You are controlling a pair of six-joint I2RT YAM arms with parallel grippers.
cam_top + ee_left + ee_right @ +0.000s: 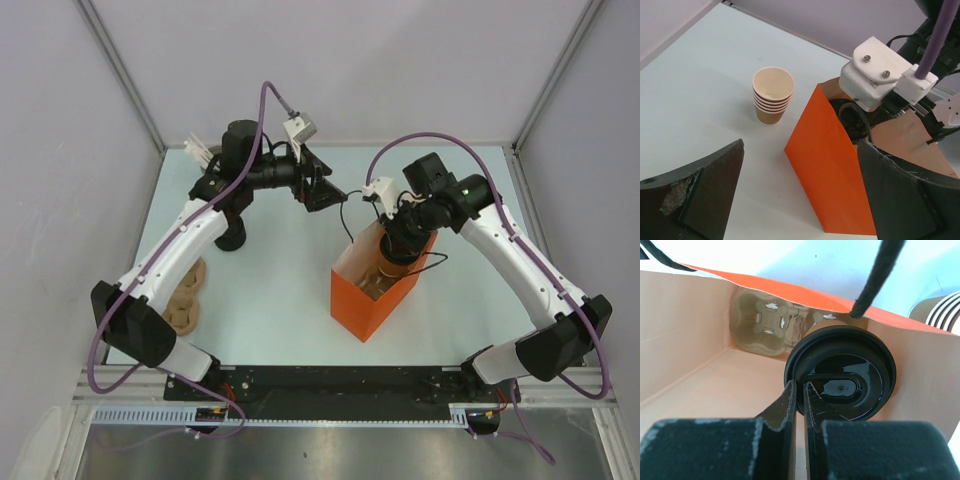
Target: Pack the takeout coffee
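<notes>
While inside orange bag (685,325), takeout coffee (840,355) half-hidden

The right gripper (800,388) reaches into an open orange paper bag (790,291) with a tan inside, its two dark fingers (784,412) drawn almost together and pinching the near left rim of the round black lid (850,372) on the takeout coffee (840,342), whose cup body is hidden beneath that lid. Deeper in the bag, past the lid, lies a moulded pulp cup carrier (762,322). The bag's black cord handle crosses the upper right, and beyond the bag's edge show the pale table (815,260) and the ringed rims of a stack of paper cups (942,310).
</notes>
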